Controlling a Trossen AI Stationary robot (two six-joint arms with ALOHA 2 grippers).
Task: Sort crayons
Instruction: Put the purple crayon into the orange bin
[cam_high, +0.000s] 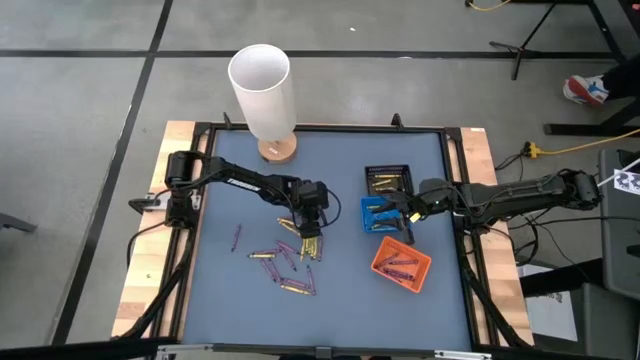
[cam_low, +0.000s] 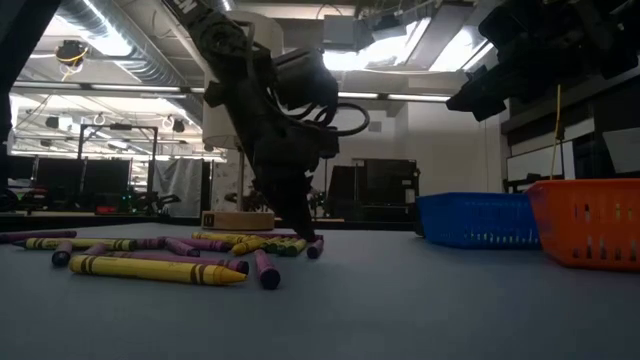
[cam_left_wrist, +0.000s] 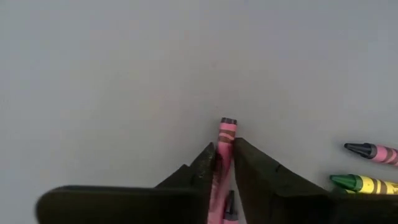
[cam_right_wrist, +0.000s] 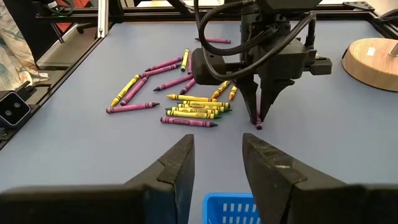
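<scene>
The left tool stands point-down over the middle of the tabletop, its two fingers drawn narrow around a single purple crayon. In the left wrist view the crayon runs up between the fingertips with its blunt end poking out past them; in the right wrist view its tip touches the blue surface just beside a bundle of yellow crayons.

The other loose crayons lie scattered on the left half of the tabletop, toward its near edge, yellow and purple mixed. One purple stick lies apart from them, closer to the left edge. From table height a long yellow crayon lies in front, with purple ones behind it.

The right tool hangs over the blue tray on the right half of the tabletop, its fingers standing partly open with nothing between them. A black tray holding yellow crayons sits just behind the blue one, toward the far edge, and an orange tray holding purple crayons sits in front, toward the near right corner.

A white cylinder on a wooden base stands at the far edge.
</scene>
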